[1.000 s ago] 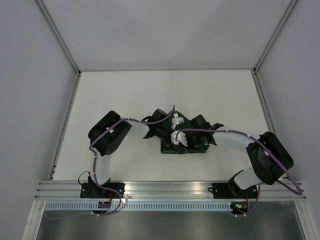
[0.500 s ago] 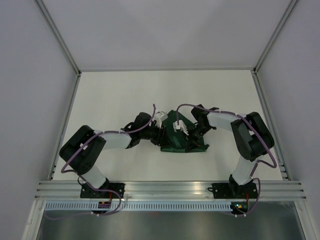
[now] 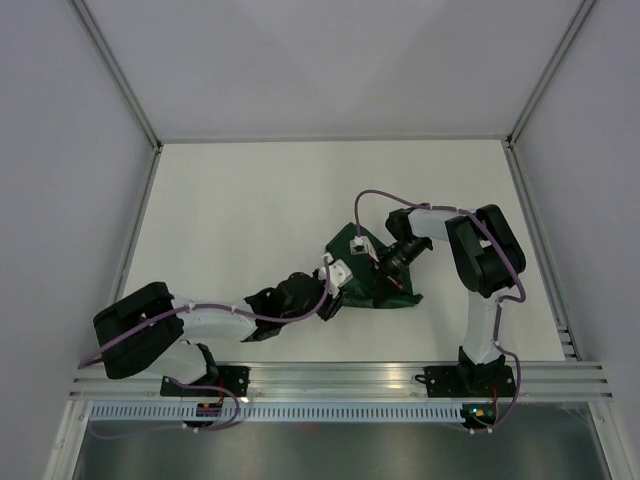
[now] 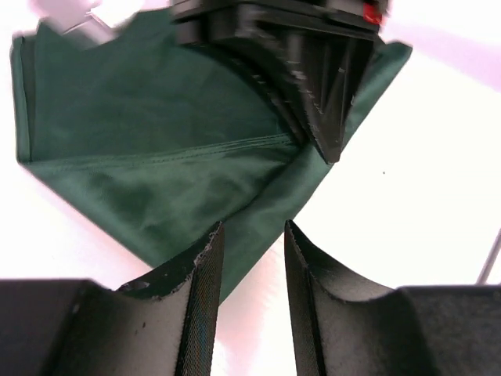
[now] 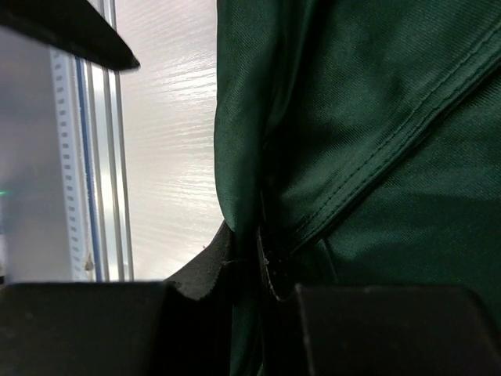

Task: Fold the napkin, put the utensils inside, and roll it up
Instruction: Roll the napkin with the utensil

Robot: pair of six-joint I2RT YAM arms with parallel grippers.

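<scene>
in the right wrist view the napkin (image 5: pixel 360 141) runs off the top and right edges, and bunched cloth buries the right gripper (image 5: pixel 249 262) at its tips. ahead of the left gripper (image 4: pixel 247 266), the right gripper's black head covers the napkin's far edge. beyond it, top left, sits a blurred white shape (image 4: pixel 74 12).

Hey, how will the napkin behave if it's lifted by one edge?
Probably floppy: the napkin bunches into soft folds where the right fingers pinch it. Likely light, being thin hemmed cloth. Its loose folded layers may well fall open.

White table (image 3: pixel 230 220); folded green napkin (image 3: pixel 372 296) on it
</scene>
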